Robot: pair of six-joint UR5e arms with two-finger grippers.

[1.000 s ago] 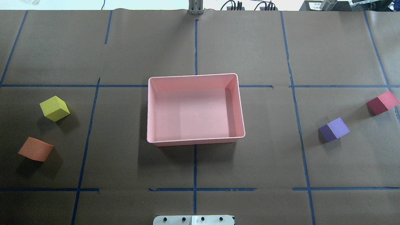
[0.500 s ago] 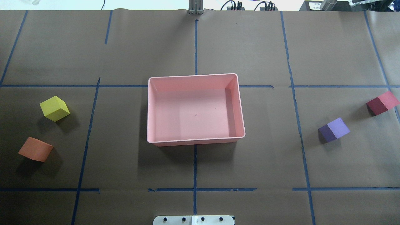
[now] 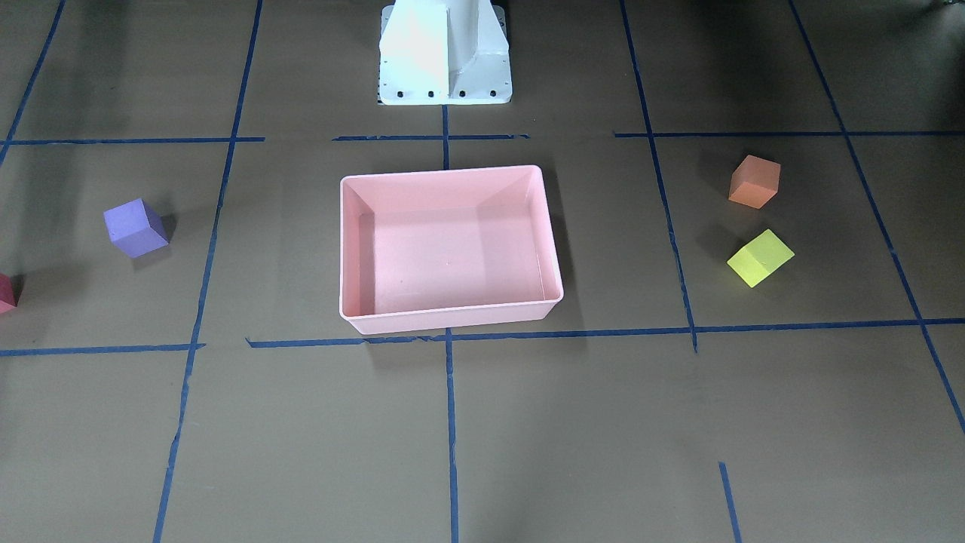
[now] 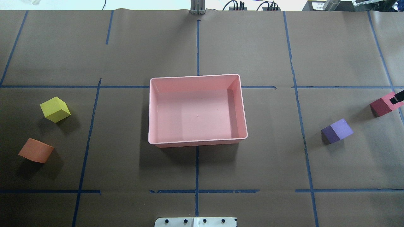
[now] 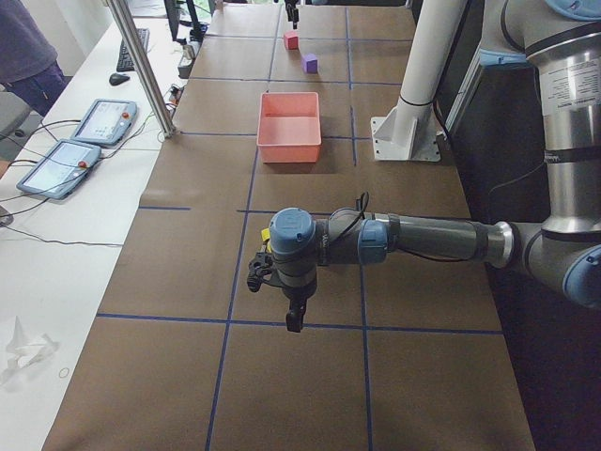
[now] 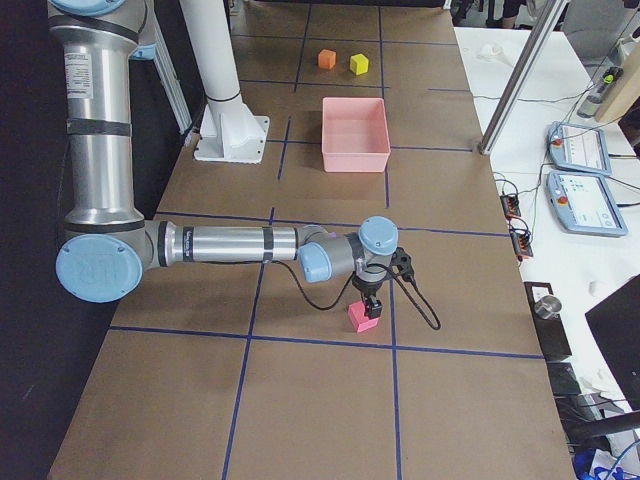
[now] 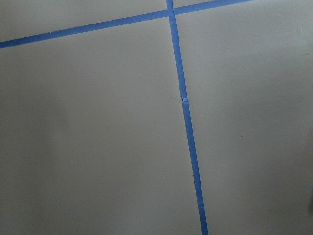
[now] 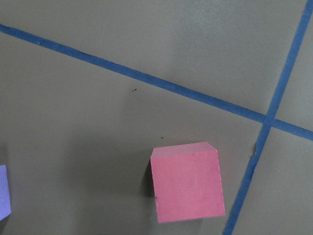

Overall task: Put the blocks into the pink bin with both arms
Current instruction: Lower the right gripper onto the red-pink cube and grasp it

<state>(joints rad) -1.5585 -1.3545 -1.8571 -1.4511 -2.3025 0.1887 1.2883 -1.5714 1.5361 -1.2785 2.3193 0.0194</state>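
Observation:
The pink bin [image 4: 197, 141] stands empty at the table's middle. The yellow block [image 4: 55, 109] and orange block [image 4: 36, 150] lie to its left, the purple block [image 4: 337, 130] and red block [image 4: 383, 105] to its right. My right gripper [image 4: 398, 99] shows only as a black tip at the view's right edge, over the red block. In the exterior right view it [image 6: 369, 305] hangs just above that block [image 6: 360, 318]. The right wrist view shows the red block [image 8: 187, 181] below. My left gripper [image 5: 294, 319] hangs over bare table, far from the blocks. I cannot tell either gripper's state.
The white pedestal base [image 3: 445, 53] stands at the robot's edge of the table, with the bin in front of it. Blue tape lines [image 4: 197, 170] grid the brown table. A metal post [image 5: 141, 66] and operator tablets [image 5: 103, 122] stand beyond the far edge.
A black tip of the right gripper has come into the overhead view at the right edge, over the red block. The blocks and the bin have not moved.

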